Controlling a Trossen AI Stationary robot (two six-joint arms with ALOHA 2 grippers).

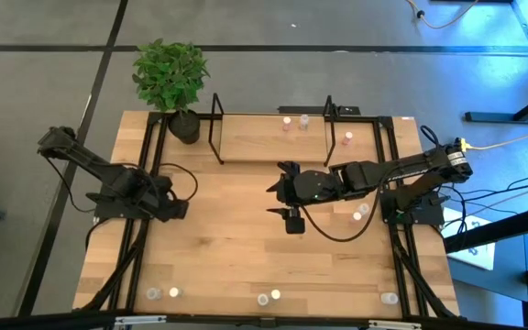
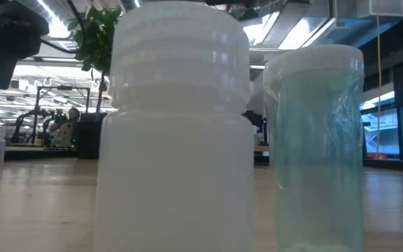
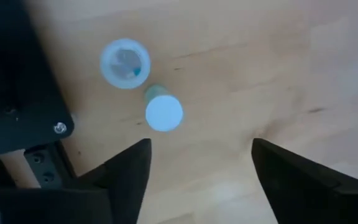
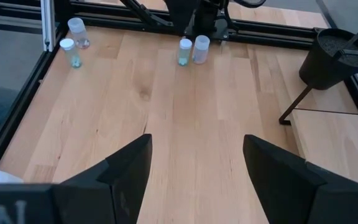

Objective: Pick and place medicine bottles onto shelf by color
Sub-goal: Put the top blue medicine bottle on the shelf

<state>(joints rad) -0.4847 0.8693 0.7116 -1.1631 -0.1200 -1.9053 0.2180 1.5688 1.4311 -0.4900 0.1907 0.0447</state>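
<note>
My left gripper (image 3: 201, 143) hangs open and pointing down at the table's left (image 1: 170, 202). Two medicine bottles stand on the tabletop just beyond its fingertips: a greenish one with a white cap (image 3: 163, 113) and a clear one (image 3: 124, 62); nothing is between the fingers. The right wrist view shows the same pair (image 4: 192, 48) beside the left arm. My right gripper (image 1: 276, 190) is open over the middle of the table, empty (image 4: 196, 140). The shelf (image 1: 255, 142) stands at the far edge with a pinkish bottle and a clear one upright on its board.
More bottles stand at the near left (image 1: 163, 293), near middle (image 1: 269, 297), near right (image 1: 390, 298) and by the right arm (image 1: 361, 213). Two fill the low view (image 2: 177, 126). A potted plant (image 1: 181, 119) stands at the shelf's left end. A black frame (image 3: 17, 124) borders the table.
</note>
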